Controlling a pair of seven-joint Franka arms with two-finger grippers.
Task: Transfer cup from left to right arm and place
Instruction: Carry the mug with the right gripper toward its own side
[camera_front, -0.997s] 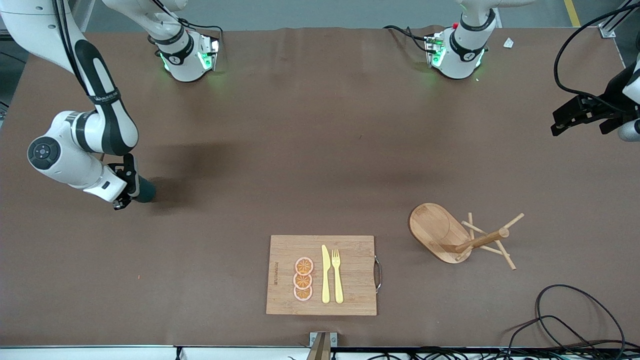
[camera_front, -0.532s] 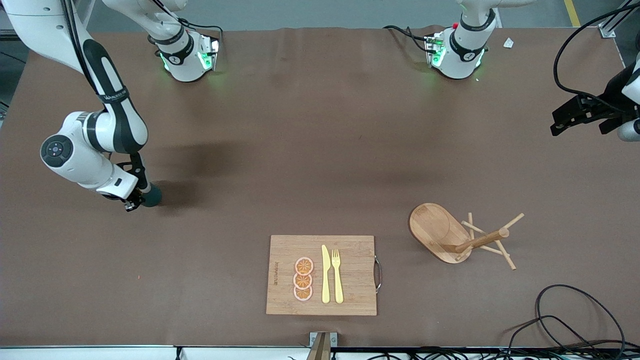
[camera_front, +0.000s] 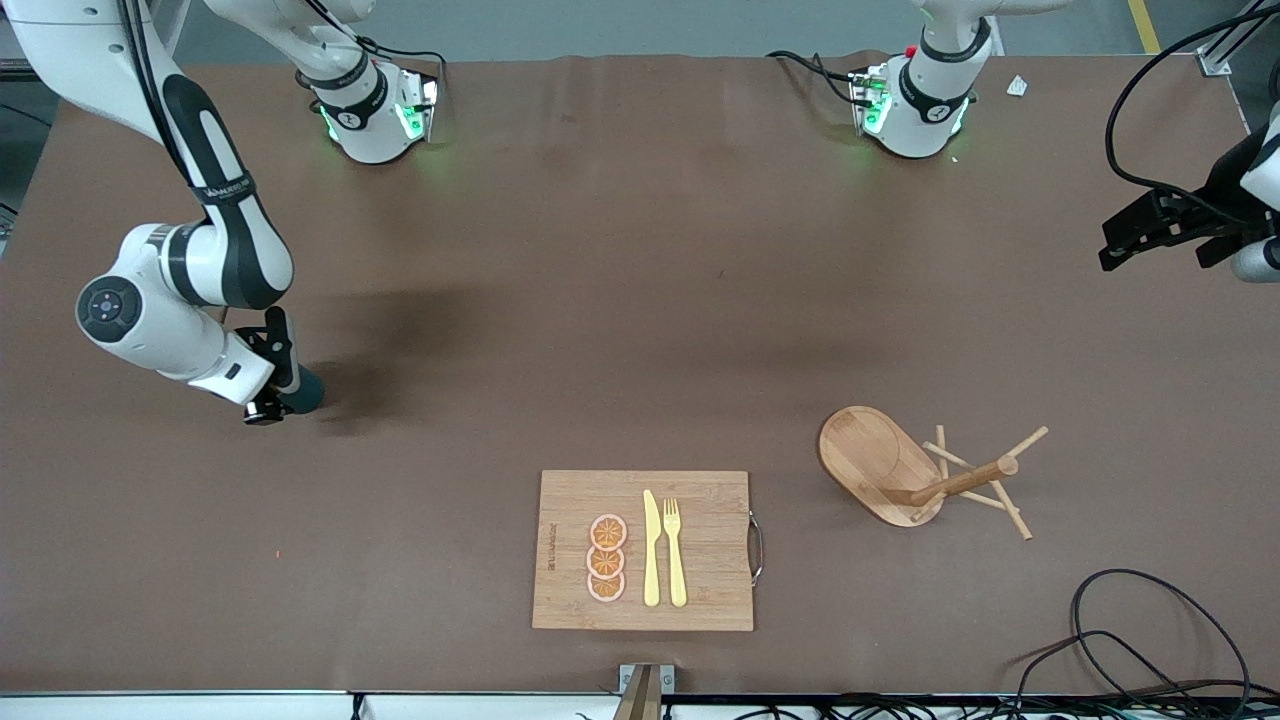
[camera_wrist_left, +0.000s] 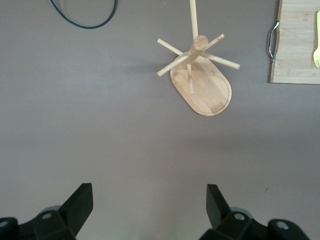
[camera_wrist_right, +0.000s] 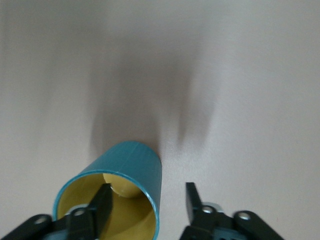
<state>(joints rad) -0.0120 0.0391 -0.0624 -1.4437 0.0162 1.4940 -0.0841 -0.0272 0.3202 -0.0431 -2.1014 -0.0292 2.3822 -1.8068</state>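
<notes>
The teal cup (camera_front: 304, 391) with its yellow inside (camera_wrist_right: 125, 220) rests on the brown table toward the right arm's end. My right gripper (camera_front: 277, 396) is low over it and open. One finger (camera_wrist_right: 102, 200) reaches inside the cup, and the other finger (camera_wrist_right: 192, 197) stands outside, apart from the wall. My left gripper (camera_front: 1130, 235) hangs open and empty (camera_wrist_left: 148, 187) over the table's edge at the left arm's end, waiting.
A wooden peg rack (camera_front: 900, 470) stands upright on its base, also in the left wrist view (camera_wrist_left: 200, 80). A cutting board (camera_front: 700, 580) with knife, fork and orange slices sits near the front edge. Black cables (camera_front: 1150, 620) lie at the front corner.
The right arm shifted slightly. Its fingers, shut on the cup wall before, have spread apart. The left arm has not moved.
</notes>
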